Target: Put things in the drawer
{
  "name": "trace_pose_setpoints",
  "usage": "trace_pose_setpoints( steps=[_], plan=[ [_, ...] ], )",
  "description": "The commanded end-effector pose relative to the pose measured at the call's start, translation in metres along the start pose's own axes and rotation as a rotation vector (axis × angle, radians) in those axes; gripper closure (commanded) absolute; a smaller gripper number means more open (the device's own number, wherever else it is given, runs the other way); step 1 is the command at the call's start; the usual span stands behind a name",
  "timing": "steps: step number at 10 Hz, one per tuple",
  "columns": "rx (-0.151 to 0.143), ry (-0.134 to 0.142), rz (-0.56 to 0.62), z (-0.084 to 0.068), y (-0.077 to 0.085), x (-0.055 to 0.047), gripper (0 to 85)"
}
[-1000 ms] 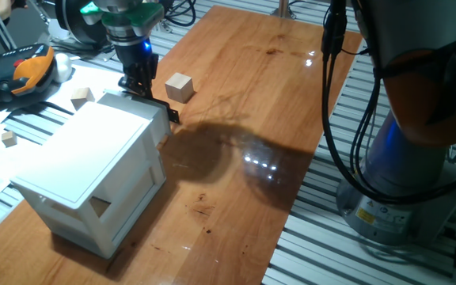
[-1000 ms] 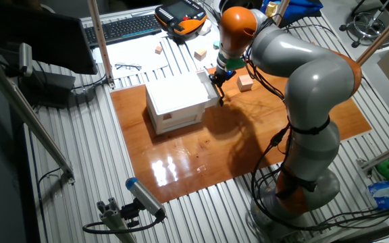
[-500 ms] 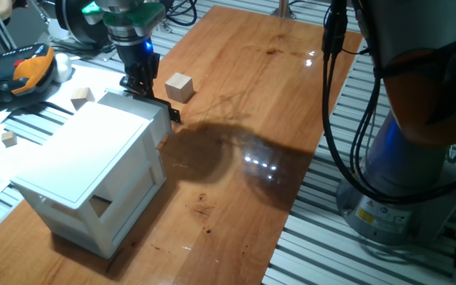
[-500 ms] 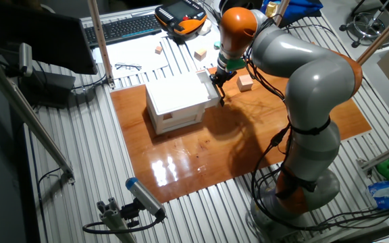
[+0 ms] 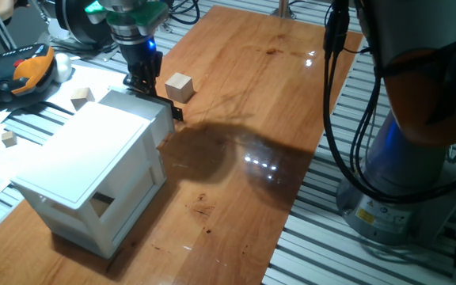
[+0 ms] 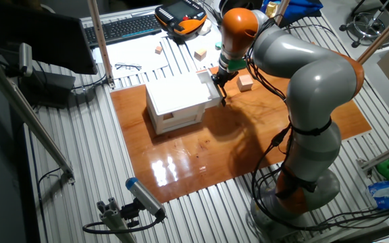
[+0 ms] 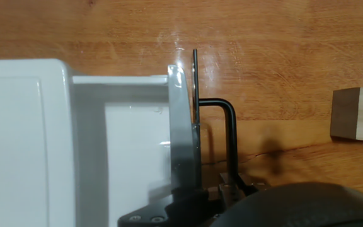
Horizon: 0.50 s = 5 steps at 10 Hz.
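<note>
The white cabinet [image 5: 85, 150] stands on the wooden table, also in the other fixed view [image 6: 174, 98]. Its drawer [image 7: 131, 139] is pulled out a little; the inside that shows holds nothing. My gripper [image 5: 145, 81] is at the drawer's front, shut on the black handle [image 7: 229, 126]; it also shows in the other fixed view [image 6: 219, 84] and the hand view [image 7: 207, 157]. One pale wooden cube [image 5: 179, 87] lies on the table just right of the gripper, also visible in the other fixed view [image 6: 245, 82] and the hand view [image 7: 357, 113].
Two more cubes [image 5: 82, 97] [image 5: 7, 138] lie on the slatted bench beyond the cabinet. An orange and black pendant [image 5: 22, 71] lies at the far left. A keyboard [image 6: 123, 27] lies beside it. The arm's base [image 5: 402, 158] stands at the table's right edge.
My gripper has shifted slightly to the right, away from the cabinet, with the handle in it, and the drawer has slid out a little.
</note>
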<state>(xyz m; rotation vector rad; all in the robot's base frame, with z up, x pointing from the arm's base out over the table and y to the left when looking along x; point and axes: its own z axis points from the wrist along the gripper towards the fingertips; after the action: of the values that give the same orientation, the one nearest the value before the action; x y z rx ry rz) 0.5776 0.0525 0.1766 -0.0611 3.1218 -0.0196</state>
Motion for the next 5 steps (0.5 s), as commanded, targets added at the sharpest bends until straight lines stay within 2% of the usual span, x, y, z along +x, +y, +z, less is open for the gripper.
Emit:
trace_pose_setpoints(
  steps=[1,5],
  plan=[
    [0.0,-0.001,0.0,0.0005,-0.0011,0.0005,85.0],
    [-0.001,-0.003,-0.003,0.0016,-0.0058,0.0031,85.0]
  ],
)
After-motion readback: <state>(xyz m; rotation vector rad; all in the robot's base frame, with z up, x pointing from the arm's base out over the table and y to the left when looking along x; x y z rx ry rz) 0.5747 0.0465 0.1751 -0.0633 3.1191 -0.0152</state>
